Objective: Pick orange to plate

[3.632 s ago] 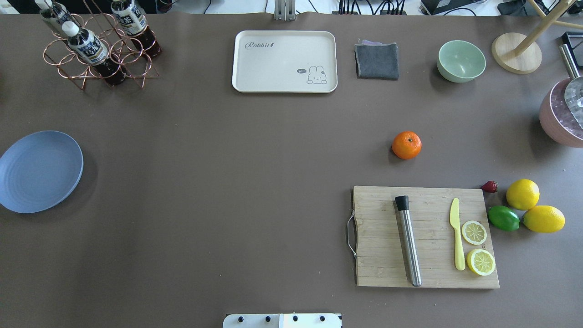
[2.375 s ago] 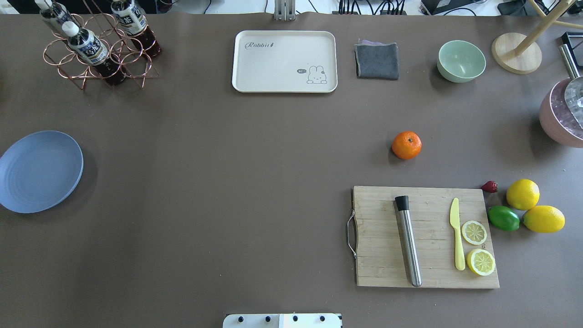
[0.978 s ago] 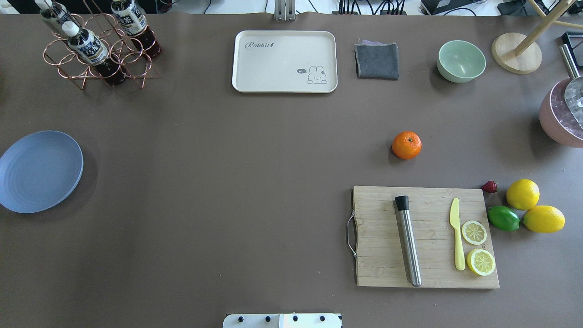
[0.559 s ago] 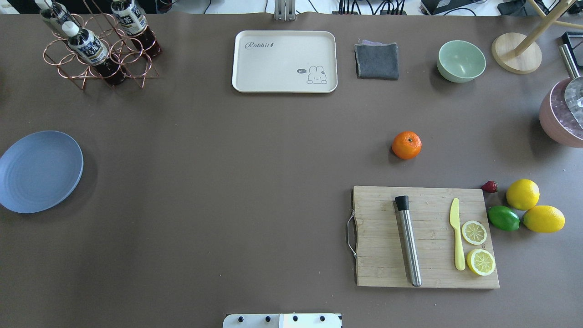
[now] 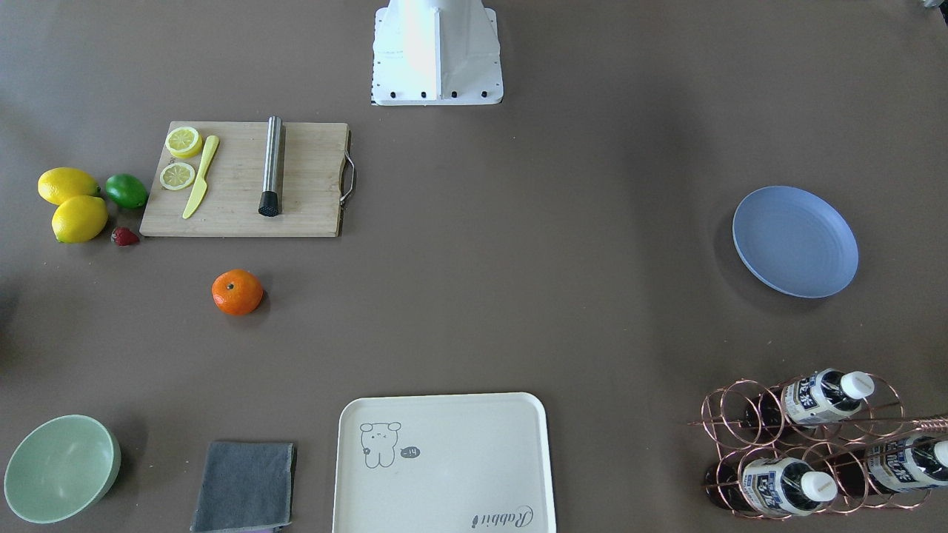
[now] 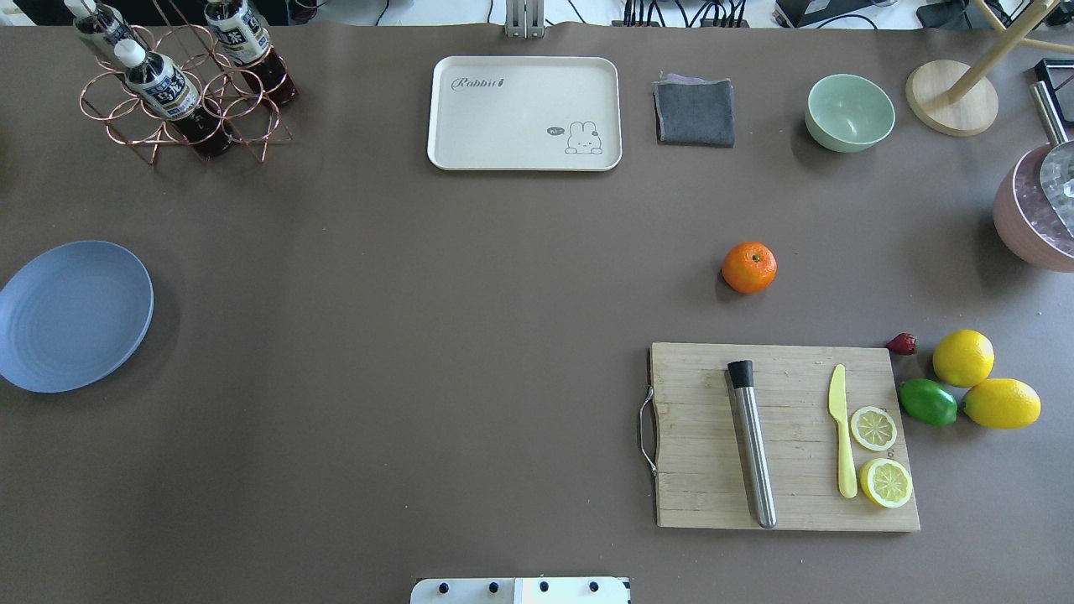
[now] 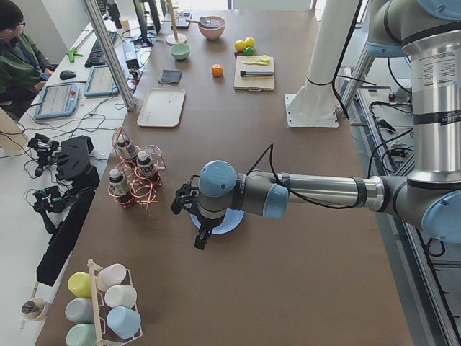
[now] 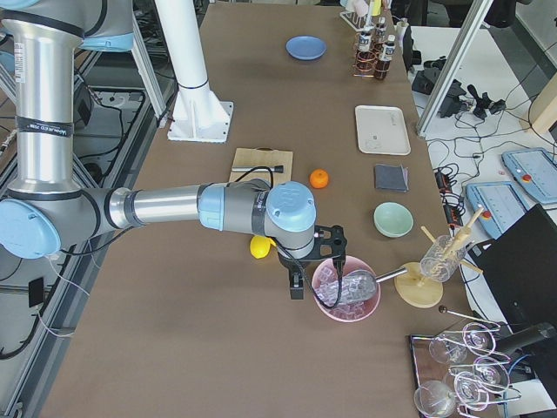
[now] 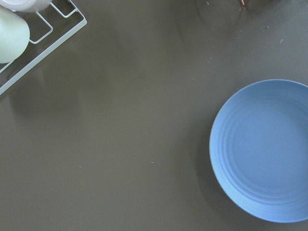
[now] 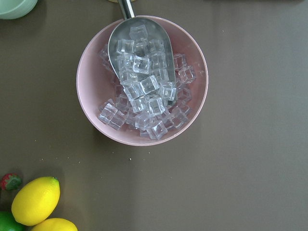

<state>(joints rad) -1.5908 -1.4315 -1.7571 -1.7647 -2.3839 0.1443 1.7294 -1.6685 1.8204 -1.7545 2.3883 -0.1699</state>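
Note:
The orange (image 6: 749, 267) sits alone on the brown table, right of centre and just beyond the cutting board; it also shows in the front view (image 5: 237, 292). Far off at the table's left edge lies the blue plate (image 6: 74, 315), bare, which fills the right of the left wrist view (image 9: 262, 149). My left gripper (image 7: 185, 202) hangs over the plate's near side and shows only in the left side view; it is open. Over the pink ice bowl hovers my right gripper (image 8: 335, 242), seen only from the right side, open too.
A wooden cutting board (image 6: 705, 495) carries a steel muddler, a yellow knife and lemon halves. Two lemons (image 6: 962, 357), a lime (image 6: 927, 402) and a strawberry lie right of it. At the back stand a cream tray (image 6: 445, 109), grey cloth, green bowl and bottle rack (image 6: 180, 101).

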